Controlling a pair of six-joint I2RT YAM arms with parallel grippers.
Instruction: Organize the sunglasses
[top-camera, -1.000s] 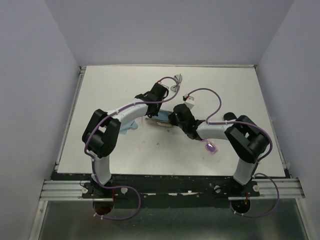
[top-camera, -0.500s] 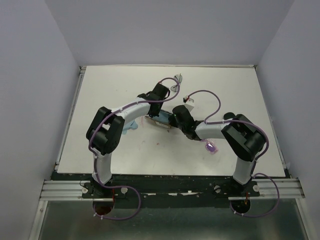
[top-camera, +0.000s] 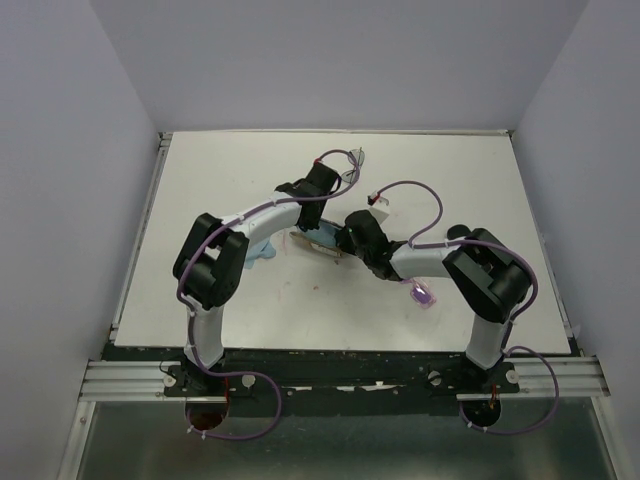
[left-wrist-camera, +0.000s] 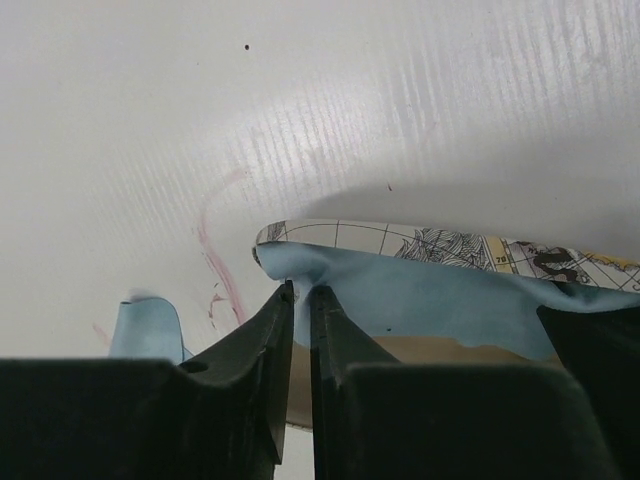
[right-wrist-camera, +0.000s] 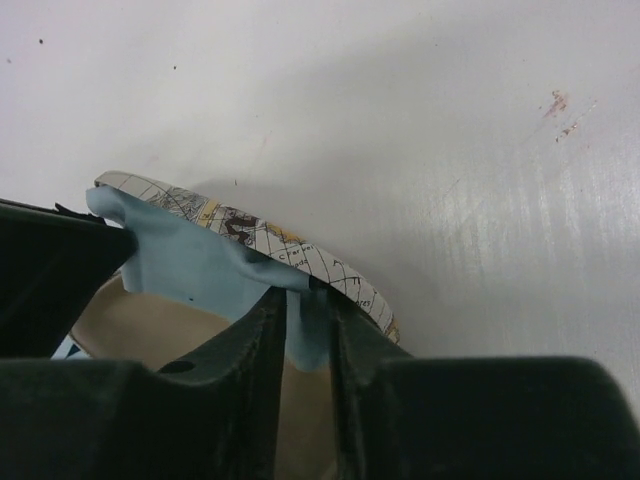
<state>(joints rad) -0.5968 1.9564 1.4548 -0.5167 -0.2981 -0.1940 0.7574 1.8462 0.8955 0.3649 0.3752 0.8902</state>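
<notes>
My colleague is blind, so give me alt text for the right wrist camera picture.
The right gripper has a fold of light blue cloth between its two dark fingers, over the rim of an open map-printed case with tan lining on a white table. The left gripper shows at the left edge, at the same cloth.

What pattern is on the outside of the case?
A map print, pale with dark lines, on the case; clearest in the left wrist view.
</notes>
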